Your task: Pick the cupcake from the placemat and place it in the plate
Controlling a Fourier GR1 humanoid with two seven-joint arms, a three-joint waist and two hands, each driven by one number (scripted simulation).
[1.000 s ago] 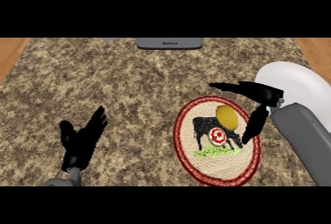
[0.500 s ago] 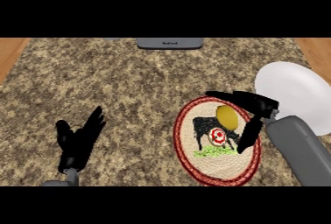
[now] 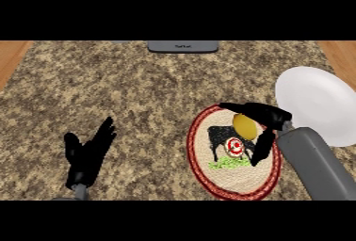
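Cupcake point(image 3: 245, 125): seen as a yellow round shape on the far part of the placemat point(image 3: 233, 186), right of centre on the counter point(image 3: 139, 94).
Right hand point(image 3: 268, 123): placed around the cupcake, fingers curved over its far side and the thumb reaching down its right side; contact cannot be confirmed, as the hand hides the edges, but the hand is still open.
Plate point(image 3: 313, 101): white, to the far right of the placemat, just beside it; nothing is seen on it.
Left hand point(image 3: 87, 153): rested open at the near left, fingers up, nothing held.
Done: the hand is brought to the cupcake, 1 step of the task.
Left: the cupcake is not yet lifted; grasp, lift, carry to the right and set-down on the plate are judged to remain.
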